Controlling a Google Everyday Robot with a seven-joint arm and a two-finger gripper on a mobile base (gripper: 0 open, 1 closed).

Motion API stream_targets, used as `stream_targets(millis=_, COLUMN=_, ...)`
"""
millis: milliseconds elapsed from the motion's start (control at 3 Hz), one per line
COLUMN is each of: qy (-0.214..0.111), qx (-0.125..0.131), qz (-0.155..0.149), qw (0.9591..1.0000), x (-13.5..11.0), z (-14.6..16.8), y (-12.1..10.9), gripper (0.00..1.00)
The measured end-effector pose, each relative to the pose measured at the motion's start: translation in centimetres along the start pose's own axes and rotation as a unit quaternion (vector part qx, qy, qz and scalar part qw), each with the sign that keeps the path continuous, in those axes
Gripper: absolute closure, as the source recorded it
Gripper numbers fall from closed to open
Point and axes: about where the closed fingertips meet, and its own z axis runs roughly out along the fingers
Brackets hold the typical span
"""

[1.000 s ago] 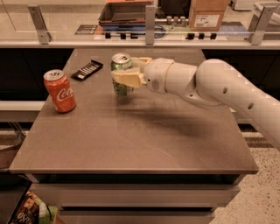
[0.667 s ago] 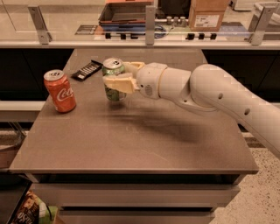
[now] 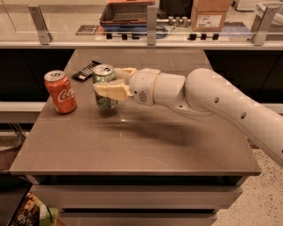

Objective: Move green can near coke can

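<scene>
In the camera view, the white arm (image 3: 212, 97) reaches in from the right across the brown table (image 3: 132, 150) and ends at the gripper (image 3: 106, 83) near the table's back left. The cream fingers (image 3: 112, 90) are closed in on the green can (image 3: 103, 73). One runs across the front of the can's body at about mid height. The other shows behind the can near its upper rim. The jaws stand only as far apart as the can is wide, pressing on both sides.

The green can stands upright between the fingers, its silver top above them and its lower body below the front finger. I cannot tell whether its base touches the table or hangs just off it; a dark shadow lies on the table right under it.

The coke can (image 3: 60, 92) stands upright on the table to the left of the green can, near it but apart, with bare table between the two. A dark flat snack bar (image 3: 85, 70) lies on the table just behind the green can. Beyond the table a counter carries a cardboard box (image 3: 208, 15) and a dark tray (image 3: 126, 13).
</scene>
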Motion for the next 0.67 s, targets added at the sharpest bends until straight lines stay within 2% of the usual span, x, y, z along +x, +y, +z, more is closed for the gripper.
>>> stream_targets(millis=667, qy=0.028, qx=-0.033, qz=-0.005, qw=0.9991, x=0.61, z=1.29, y=1.93, gripper=1.0)
